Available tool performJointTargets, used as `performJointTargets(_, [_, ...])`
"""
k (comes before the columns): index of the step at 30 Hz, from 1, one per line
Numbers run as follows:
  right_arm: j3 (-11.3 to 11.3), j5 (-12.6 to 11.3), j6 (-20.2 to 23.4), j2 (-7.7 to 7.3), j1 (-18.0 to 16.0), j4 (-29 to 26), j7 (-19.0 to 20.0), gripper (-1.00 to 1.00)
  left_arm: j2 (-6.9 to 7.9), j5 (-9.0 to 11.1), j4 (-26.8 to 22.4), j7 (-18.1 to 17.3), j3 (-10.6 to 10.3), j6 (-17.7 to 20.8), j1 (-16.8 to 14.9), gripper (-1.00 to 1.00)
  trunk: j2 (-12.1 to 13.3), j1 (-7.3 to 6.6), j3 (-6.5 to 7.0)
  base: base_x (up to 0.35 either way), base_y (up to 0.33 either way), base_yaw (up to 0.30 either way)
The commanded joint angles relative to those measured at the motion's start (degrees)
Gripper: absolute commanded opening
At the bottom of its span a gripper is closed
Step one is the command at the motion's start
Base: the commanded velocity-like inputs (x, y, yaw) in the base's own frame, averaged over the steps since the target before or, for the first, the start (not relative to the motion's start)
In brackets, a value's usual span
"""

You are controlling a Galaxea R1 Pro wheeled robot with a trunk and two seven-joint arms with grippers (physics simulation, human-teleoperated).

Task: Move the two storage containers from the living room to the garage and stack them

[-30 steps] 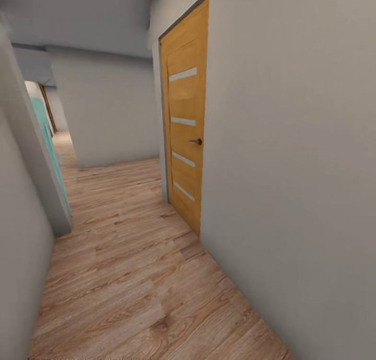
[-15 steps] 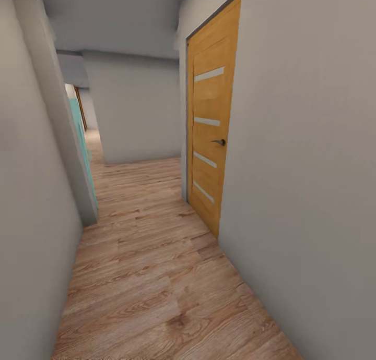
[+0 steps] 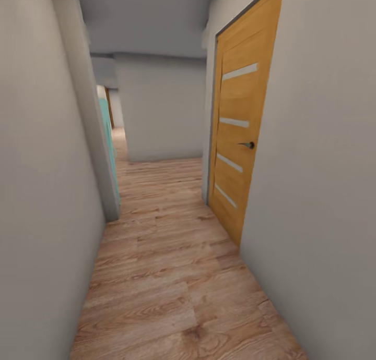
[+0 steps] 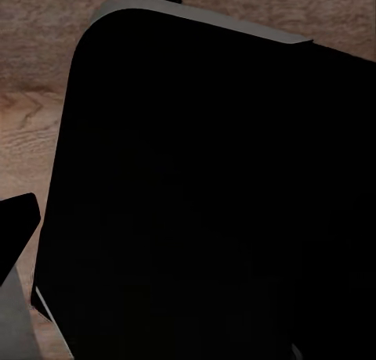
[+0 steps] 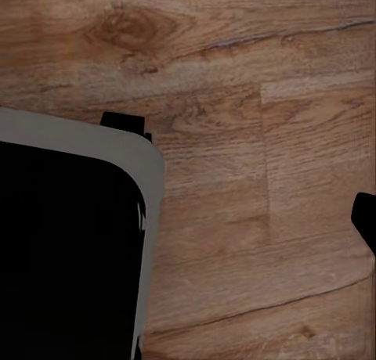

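Note:
The two storage containers are out of view. I am in a narrow hallway with a light wood plank floor point(image 3: 172, 276) and white walls. In the left wrist view, one dark fingertip point(image 4: 16, 219) of my left gripper point(image 4: 188, 219) shows at the picture's edge, beside the robot's black base point(image 4: 211, 141). In the right wrist view, a dark fingertip point(image 5: 365, 217) of my right gripper point(image 5: 188, 219) sits at the picture's edge above the planks. Nothing is held between either pair of fingers.
A shut orange-tan door point(image 3: 240, 141) with a dark handle point(image 3: 247, 145) stands in the right wall. A wall corner point(image 3: 102, 162) juts from the left with a teal panel point(image 3: 107, 135) behind it. A white wall point(image 3: 162, 109) closes the hallway ahead, with a passage at its left.
The whole head view has shifted: door and far wall now sit further right in the picture and the left wall takes more of it, so the camera has moved. Nothing else differs.

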Motion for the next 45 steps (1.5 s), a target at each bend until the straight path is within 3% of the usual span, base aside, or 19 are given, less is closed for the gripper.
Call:
performJointTargets(1, [0.45, -0.26, -0.31, 0.0, -0.07, 0.18, -0.14, 1.0, -0.01, 0.28, -0.03, 0.05, 0.0, -0.04, -0.01, 1.0, -0.02, 0.03, -0.07, 0.318, 0.0, 0.274])
performJointTargets(22, [0.4, -0.44, -0.55, -0.32, -0.06, 0.18, -0.21, 1.0, -0.01, 0.19, -0.1, 0.08, -0.01, -0.58, -0.01, 1.0, -0.02, 0.03, -0.39, 0.323, 0.0, 0.266])
performJointTargets(45, [0.62, 0.23, -0.62, -0.18, -0.06, 0.18, -0.23, 1.0, -0.02, 0.13, -0.02, 0.12, -0.01, -0.58, -0.01, 1.0, -0.02, 0.03, -0.39, 0.323, 0.0, 0.012])
